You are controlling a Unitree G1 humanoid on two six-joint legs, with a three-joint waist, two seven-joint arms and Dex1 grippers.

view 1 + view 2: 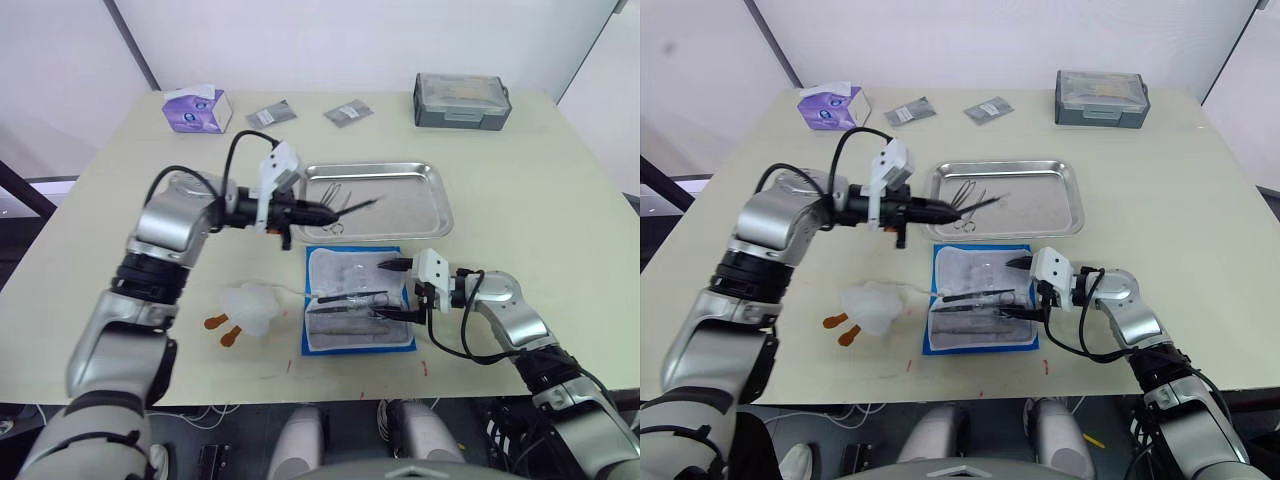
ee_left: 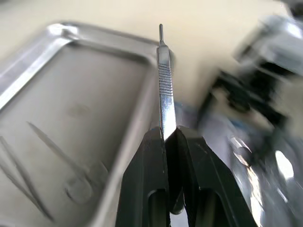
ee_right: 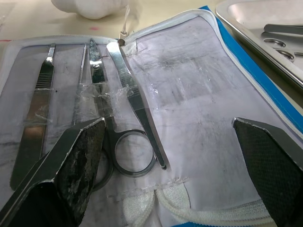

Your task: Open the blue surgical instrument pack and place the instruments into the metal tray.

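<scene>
The left gripper (image 1: 325, 212) clamps a slim metal handle (image 2: 164, 85) over the near edge of the steel tray (image 1: 420, 215), where scissors (image 1: 333, 192) already lie. The right gripper (image 1: 400, 290), jaws apart, hovers at the opened blue pack (image 1: 357, 300), which lies just in front of the tray with more instruments (image 3: 118, 94) inside.

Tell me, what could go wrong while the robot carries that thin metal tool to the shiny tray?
The left gripper pinches the thin ridged metal handle only at its end, so it could twist or drop short of the shiny steel tray. The open right gripper hovers low over the opened blue pack and might nudge its remaining instruments.
</scene>
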